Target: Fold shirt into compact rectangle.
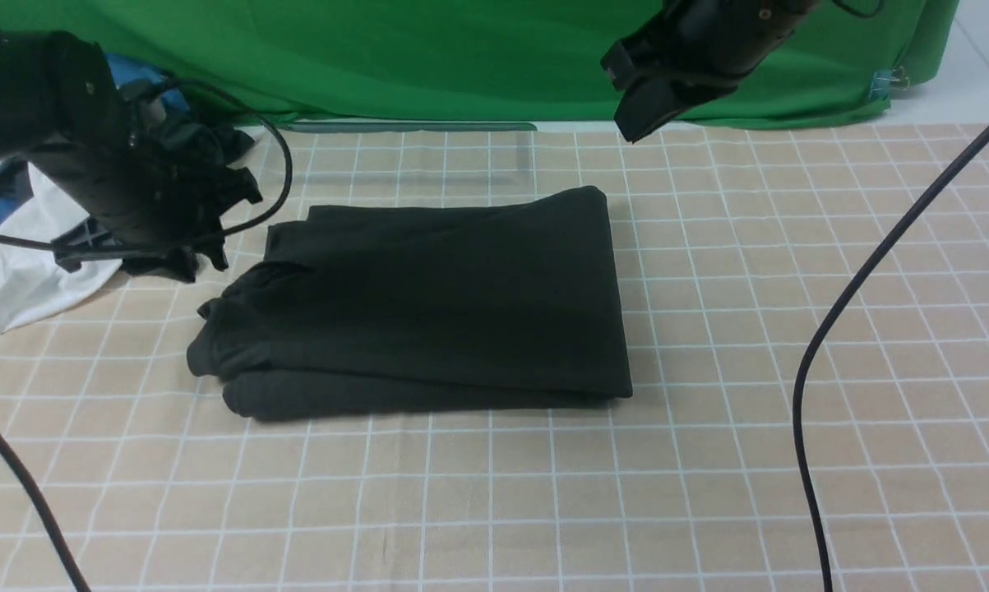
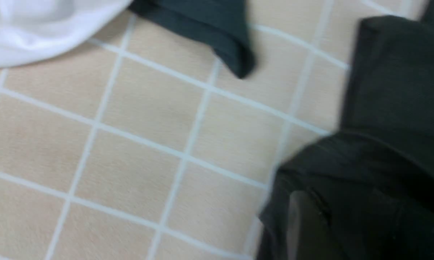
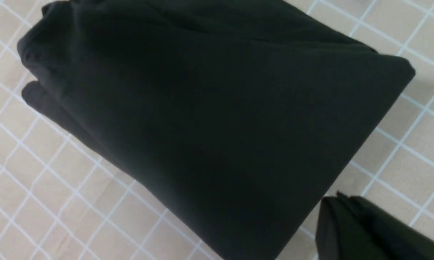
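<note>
The black shirt [image 1: 436,304] lies on the checked cloth as a folded rectangle, its layered edges bunched at the left end. My left gripper [image 1: 186,259] hovers just off that left end. In the blurred left wrist view, one finger [image 2: 303,224] stands off to one side over black cloth [image 2: 393,90], so the jaws look parted, holding nothing I can make out. My right gripper [image 1: 638,123] is raised high beyond the shirt's far right corner. Its fingertips [image 3: 332,216] are pressed together and empty, above the checked cloth.
A white garment [image 1: 25,279] and a smaller dark grey garment [image 2: 209,29] lie at the left, beside and behind the left arm. A green backdrop [image 1: 461,57] closes the far side. Black cables [image 1: 839,329] hang over the right and the near left.
</note>
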{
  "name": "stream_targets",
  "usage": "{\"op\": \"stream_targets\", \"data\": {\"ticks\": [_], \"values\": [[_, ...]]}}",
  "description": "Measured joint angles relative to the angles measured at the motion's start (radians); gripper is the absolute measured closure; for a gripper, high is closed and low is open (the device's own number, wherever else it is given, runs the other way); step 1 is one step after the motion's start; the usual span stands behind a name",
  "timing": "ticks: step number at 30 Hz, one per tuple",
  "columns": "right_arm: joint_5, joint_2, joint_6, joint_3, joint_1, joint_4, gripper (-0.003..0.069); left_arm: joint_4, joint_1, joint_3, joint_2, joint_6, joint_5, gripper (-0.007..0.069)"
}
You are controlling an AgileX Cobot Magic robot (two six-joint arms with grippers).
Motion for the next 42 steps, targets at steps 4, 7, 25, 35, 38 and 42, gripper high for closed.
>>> {"op": "stream_targets", "data": {"ticks": [4,7,25,35,38,42], "values": [[0.0,0.0,-0.001,0.001,0.0,0.0,0.0624,-0.001,0.016,-0.003,0.057,-0.001,0.003,0.0271],[0.0,0.0,-0.001,0.001,0.0,0.0,0.0624,-0.021,0.016,-0.003,0.074,0.011,0.007,0.0264],[-0.005,0.0,-0.002,0.001,0.0,0.0,0.0624,-0.114,0.013,-0.032,0.009,0.262,0.032,0.0577],[-0.012,0.0,-0.002,0.001,0.0,0.0,0.0624,-0.094,0.013,-0.034,-0.043,0.296,-0.017,0.0577],[-0.012,0.0,-0.002,0.001,0.0,0.0,0.0624,-0.091,0.013,-0.034,-0.003,0.296,-0.055,0.0576],[-0.013,0.0,-0.002,0.001,0.0,0.0,0.0624,-0.069,0.013,-0.034,0.056,0.271,-0.105,0.0567]]}}
